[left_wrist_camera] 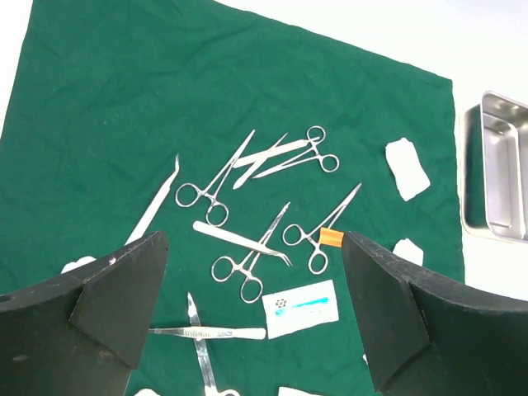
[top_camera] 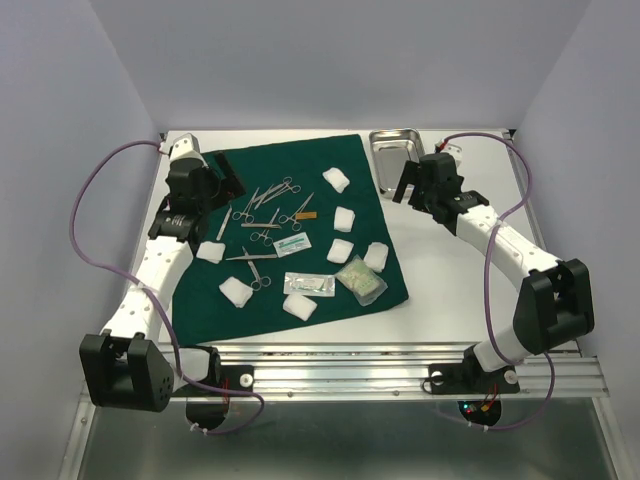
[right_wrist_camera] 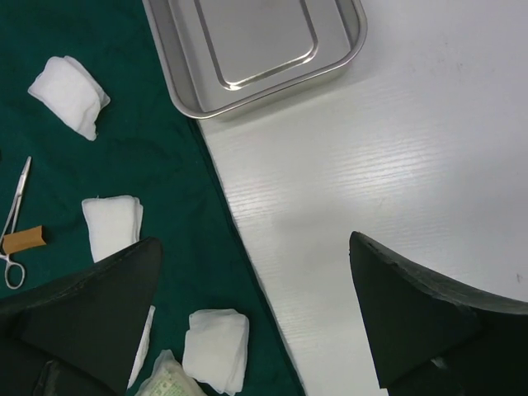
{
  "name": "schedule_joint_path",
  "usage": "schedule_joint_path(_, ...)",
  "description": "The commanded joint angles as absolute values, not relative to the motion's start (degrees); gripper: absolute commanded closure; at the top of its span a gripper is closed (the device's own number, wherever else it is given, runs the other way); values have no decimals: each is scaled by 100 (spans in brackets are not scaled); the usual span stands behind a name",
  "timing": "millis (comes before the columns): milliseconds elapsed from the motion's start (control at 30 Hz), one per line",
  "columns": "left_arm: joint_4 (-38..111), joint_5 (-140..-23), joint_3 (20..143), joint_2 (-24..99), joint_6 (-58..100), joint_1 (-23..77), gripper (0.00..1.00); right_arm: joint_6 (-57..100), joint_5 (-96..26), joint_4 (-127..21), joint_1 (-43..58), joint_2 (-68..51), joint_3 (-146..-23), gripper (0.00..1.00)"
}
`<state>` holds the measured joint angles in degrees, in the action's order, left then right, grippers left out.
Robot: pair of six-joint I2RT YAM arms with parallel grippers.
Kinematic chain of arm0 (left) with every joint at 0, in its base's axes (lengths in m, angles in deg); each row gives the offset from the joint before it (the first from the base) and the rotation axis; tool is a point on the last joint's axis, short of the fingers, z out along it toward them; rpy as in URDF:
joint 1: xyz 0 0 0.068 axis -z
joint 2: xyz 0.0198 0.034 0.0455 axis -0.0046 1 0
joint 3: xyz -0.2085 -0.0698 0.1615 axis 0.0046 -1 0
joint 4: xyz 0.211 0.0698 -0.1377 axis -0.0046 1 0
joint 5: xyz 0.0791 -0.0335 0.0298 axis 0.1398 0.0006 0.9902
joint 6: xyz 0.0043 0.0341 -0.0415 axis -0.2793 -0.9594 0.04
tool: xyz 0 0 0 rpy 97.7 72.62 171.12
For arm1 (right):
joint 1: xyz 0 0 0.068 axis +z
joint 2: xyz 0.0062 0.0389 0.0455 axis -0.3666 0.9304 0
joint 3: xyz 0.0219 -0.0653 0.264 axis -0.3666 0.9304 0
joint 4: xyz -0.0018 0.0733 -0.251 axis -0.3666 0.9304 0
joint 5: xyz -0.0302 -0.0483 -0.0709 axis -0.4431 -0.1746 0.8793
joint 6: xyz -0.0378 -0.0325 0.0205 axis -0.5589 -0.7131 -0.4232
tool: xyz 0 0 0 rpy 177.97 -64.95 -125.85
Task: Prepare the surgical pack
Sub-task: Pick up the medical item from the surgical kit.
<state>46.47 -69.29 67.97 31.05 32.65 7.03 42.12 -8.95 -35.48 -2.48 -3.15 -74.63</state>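
The dark green drape (top_camera: 330, 175) lies flat across the table's middle, strewn with metal scissors and forceps (top_camera: 262, 212), white gauze pads (top_camera: 344, 220) and sealed packets (top_camera: 293, 244). A small steel tray (top_camera: 393, 150) sits on the bare table off the drape's far right corner. My left gripper (top_camera: 222, 178) hovers open over the drape's far left side; below it lie forceps (left_wrist_camera: 239, 272) and a blue-printed packet (left_wrist_camera: 302, 308). My right gripper (top_camera: 408, 185) hangs open over the drape's right edge, near the tray (right_wrist_camera: 256, 49) and gauze (right_wrist_camera: 216, 346). Neither holds anything.
Purple cables loop out from both arms toward the side walls. White walls close in the table on three sides. A metal rail runs along the near edge by the arm bases. A greenish packet (top_camera: 361, 281) lies at the drape's near right.
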Motion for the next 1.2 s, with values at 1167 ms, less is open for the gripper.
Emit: schedule_joint_path(1167, 5692, -7467, 7364, 3347, 2852, 721, 1, 4372, -75, -2006, 1761, 3810, -12417, 20)
